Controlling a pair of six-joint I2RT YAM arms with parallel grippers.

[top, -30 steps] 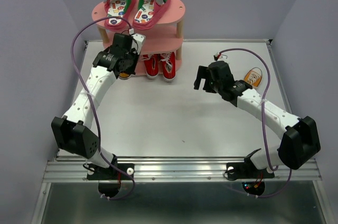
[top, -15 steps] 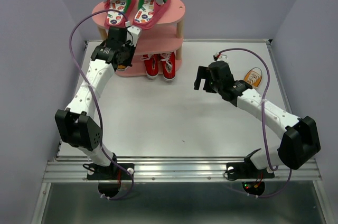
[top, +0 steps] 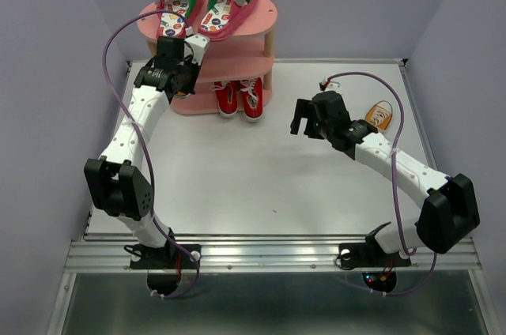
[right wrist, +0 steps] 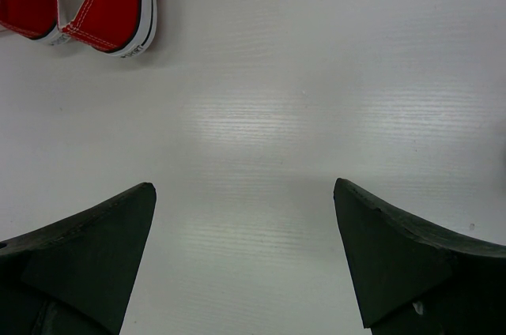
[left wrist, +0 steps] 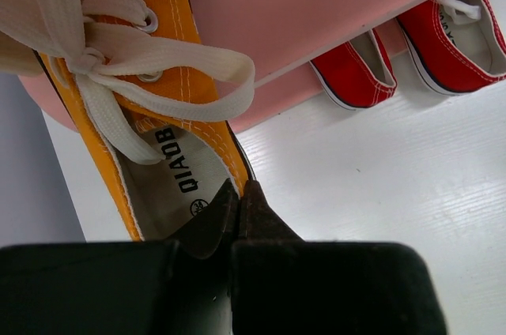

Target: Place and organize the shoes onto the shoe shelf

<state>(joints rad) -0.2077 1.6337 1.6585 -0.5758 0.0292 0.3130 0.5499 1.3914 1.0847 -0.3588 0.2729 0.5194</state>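
Table (top: 261, 185): white, fills the middle of the top view.

Shoe shelf (top: 267, 17): pink, upper left of the top view. Pink flip-flops (top: 183, 13) are paired on the top board. Red sneakers (top: 240, 98) are side by side at the bottom tier, toward its right end, heels facing me.

Left arm: stretched up to the shelf's left end. The left gripper (left wrist: 237, 207) is clamped on the side wall at the heel opening of an orange sneaker (left wrist: 162, 173), one finger inside and one outside.

Key relation: the sneaker's long axis runs away from the gripper toward the upper left of the wrist view, toe leading. A pink board edge lies just beyond and to its right. I cannot tell which tier it is level with, nor whether the sole is touching a board yet. I judge the next move is a short push inward along that axis before release.

Right arm: idle, mid-right of the top view. The right gripper (right wrist: 243, 185) has its jaws wide apart over bare table, holding nothing.

Second orange sneaker (top: 380, 114): on the table at the right edge, just behind the right forearm, well apart from the shelf. The right arm is clearly nearer to it.
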